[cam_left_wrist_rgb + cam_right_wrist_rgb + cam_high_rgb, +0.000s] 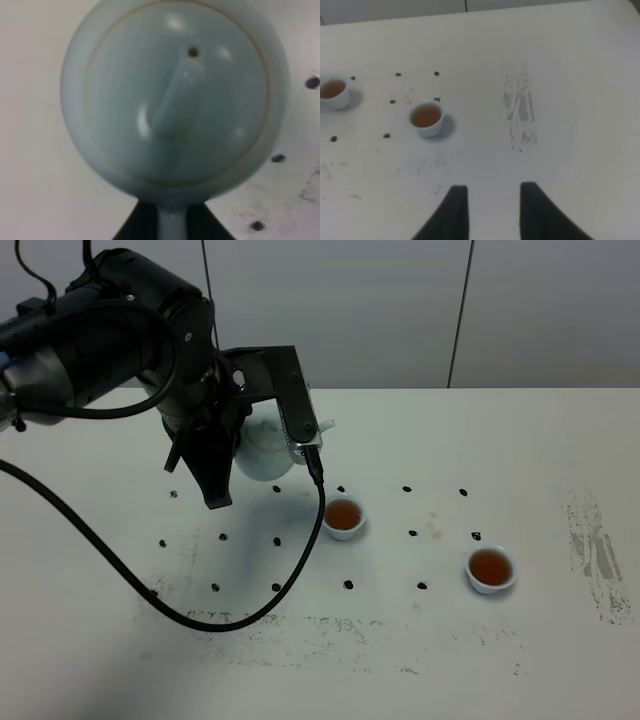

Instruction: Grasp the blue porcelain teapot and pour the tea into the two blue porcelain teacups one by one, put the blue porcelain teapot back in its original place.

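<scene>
The blue porcelain teapot (268,448) is over the back left of the table, spout pointing right, lid on. My left gripper (172,216) is shut on its loop handle (172,227), and the lid (177,95) fills the left wrist view. The pot hangs well above the table. Two blue porcelain teacups hold brown tea: one in the middle (343,517) (332,92), one further right and nearer the front (490,569) (426,118). My right gripper (493,188) is open over bare table, well away from the cups, and is not in the high view.
The white table (560,440) carries a grid of small black dots (407,489) around the cups and scuffed grey marks (598,550) at the right. The left arm's black cable (250,612) loops over the table in front of the teapot.
</scene>
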Available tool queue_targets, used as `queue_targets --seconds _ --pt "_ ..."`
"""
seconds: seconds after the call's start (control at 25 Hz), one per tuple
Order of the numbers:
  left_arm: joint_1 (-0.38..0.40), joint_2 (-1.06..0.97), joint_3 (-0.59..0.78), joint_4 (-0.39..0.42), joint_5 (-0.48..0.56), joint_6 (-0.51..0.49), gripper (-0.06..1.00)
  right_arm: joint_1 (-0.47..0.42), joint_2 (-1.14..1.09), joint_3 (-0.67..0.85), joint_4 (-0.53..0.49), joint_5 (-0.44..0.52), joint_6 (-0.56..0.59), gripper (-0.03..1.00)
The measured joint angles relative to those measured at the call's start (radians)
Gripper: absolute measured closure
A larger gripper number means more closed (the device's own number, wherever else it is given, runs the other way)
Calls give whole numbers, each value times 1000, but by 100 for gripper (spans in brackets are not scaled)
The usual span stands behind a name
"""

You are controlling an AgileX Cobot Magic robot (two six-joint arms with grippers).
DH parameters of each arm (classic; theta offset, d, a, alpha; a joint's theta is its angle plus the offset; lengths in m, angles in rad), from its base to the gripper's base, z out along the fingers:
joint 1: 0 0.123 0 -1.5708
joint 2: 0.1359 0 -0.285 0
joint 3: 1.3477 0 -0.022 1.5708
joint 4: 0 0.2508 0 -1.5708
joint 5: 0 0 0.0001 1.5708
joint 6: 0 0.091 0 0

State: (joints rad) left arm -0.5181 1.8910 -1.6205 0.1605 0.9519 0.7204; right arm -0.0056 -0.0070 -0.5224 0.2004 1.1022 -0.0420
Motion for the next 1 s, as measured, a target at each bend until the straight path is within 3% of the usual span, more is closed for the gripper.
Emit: queue_targets --seconds 0.36,0.56,0.76,1.0 --pt "60 -73 274 -189 -191 -137 87 0 0 0 0 0 -1 73" --pt "77 -73 385 -280 -335 -157 87 0 0 0 0 0 -1 73" --pt "80 -55 435 -381 -405 -165 87 0 0 0 0 0 -1 73" --pt "80 -13 466 -401 -481 -186 87 0 0 0 0 0 0 73"
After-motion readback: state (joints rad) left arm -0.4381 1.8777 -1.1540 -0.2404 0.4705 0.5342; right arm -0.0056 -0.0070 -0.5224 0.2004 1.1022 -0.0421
